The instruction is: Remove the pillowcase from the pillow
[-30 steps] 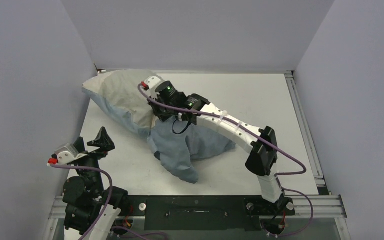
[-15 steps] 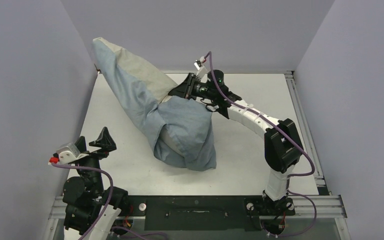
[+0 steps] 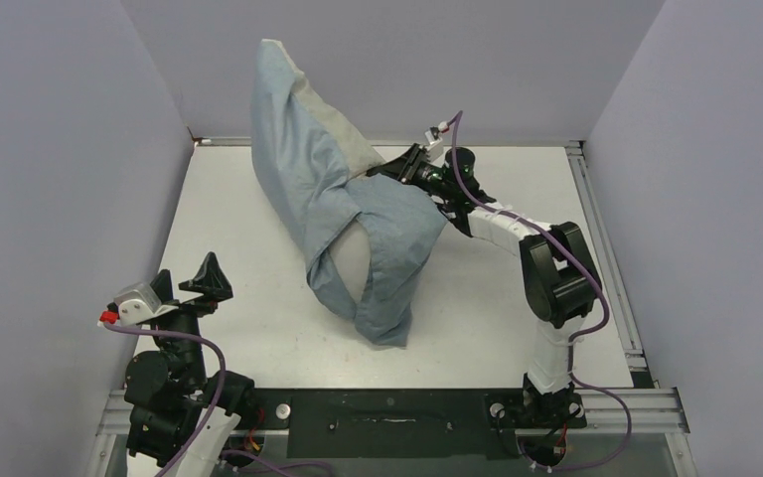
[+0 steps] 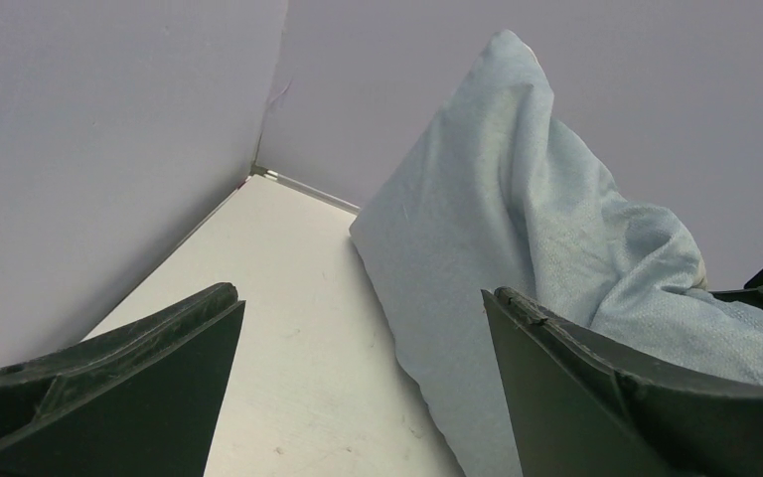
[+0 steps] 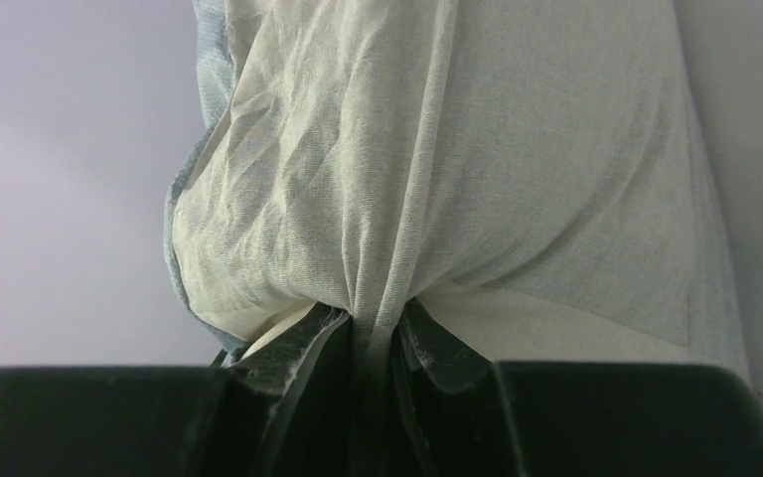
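Observation:
The dusty-blue pillowcase point(image 3: 303, 159) with a pale band hangs lifted high above the table, its open end drooping to the table surface. The off-white pillow point(image 3: 350, 258) shows through the opening low down. My right gripper point(image 3: 389, 171) is shut on a bunched fold of the pillowcase point(image 5: 378, 199) at its pale side, with the fingers point(image 5: 303, 348) pinching it. My left gripper point(image 3: 184, 283) is open and empty at the near left, apart from the cloth; the pillowcase point(image 4: 517, 199) shows ahead of it in the left wrist view, beyond the left gripper point(image 4: 358, 298).
Lilac walls point(image 3: 60, 149) close in the white table point(image 3: 228, 199) on the left, back and right. A metal rail point(image 3: 606, 248) runs along the right edge. A black bar point(image 3: 387, 407) lies at the near edge between the arm bases.
My right gripper has swung right and back, lifting the pillowcase from lying on the table to hanging upright. The pillow now shows at the opening. The left arm has not moved.

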Robot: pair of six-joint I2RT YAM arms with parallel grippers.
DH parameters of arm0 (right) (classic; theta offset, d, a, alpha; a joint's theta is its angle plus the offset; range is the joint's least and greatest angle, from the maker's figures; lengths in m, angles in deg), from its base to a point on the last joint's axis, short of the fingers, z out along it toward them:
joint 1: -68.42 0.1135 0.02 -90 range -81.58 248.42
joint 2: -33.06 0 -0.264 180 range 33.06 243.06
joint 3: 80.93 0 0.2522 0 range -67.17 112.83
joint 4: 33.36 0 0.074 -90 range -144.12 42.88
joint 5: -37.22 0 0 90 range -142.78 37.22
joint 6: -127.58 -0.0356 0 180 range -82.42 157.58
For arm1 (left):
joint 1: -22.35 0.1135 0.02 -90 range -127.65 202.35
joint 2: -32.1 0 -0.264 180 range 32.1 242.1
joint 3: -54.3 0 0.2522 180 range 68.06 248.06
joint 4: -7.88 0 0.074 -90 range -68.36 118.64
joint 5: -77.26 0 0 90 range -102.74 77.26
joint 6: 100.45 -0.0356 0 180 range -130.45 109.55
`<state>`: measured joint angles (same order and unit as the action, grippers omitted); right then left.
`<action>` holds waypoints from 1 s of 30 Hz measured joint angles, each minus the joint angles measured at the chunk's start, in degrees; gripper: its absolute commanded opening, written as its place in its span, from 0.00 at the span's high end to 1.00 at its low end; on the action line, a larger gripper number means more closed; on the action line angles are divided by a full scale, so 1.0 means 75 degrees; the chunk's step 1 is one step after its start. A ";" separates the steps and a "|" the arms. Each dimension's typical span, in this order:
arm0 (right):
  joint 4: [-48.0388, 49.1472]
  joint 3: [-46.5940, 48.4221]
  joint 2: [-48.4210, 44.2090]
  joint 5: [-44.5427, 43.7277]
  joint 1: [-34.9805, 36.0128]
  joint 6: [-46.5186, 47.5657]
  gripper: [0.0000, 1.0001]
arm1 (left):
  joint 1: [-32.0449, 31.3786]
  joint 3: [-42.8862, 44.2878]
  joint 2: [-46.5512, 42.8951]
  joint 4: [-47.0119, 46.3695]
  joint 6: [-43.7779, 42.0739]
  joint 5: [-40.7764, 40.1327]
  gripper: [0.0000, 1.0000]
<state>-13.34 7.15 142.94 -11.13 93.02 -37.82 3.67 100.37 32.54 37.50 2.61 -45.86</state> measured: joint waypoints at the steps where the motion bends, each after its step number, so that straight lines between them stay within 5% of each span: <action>1: -0.0006 -0.0020 0.0023 0.0023 -0.0073 -0.0012 0.75 | 0.0000 0.0000 0.0000 0.0000 -0.0003 0.0006 0.04; 6: -0.0256 -0.0041 0.0055 0.0047 -0.0545 0.0361 0.57 | 0.0000 0.0000 0.0000 -0.0003 -0.0012 0.0052 0.04; 9: -0.0685 -0.0041 0.0038 -0.0052 -0.0822 0.0877 0.38 | 0.0000 -0.0003 0.0000 -0.0003 -0.0023 0.0061 0.04; 17: -0.3182 -0.0041 -0.0889 -0.1524 -0.1492 0.3281 0.11 | -0.0006 -0.0003 0.0000 -0.0032 -0.0035 0.0204 0.04; 30: -0.5190 -0.1037 -0.4637 -0.3654 -0.1177 0.6038 0.01 | -0.0006 -0.0006 0.0000 -0.0131 -0.0085 0.1585 0.04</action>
<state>-52.26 -0.63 108.17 -38.54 84.19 7.47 3.63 100.33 32.54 36.52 1.98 -33.97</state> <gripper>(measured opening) 0.980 0.963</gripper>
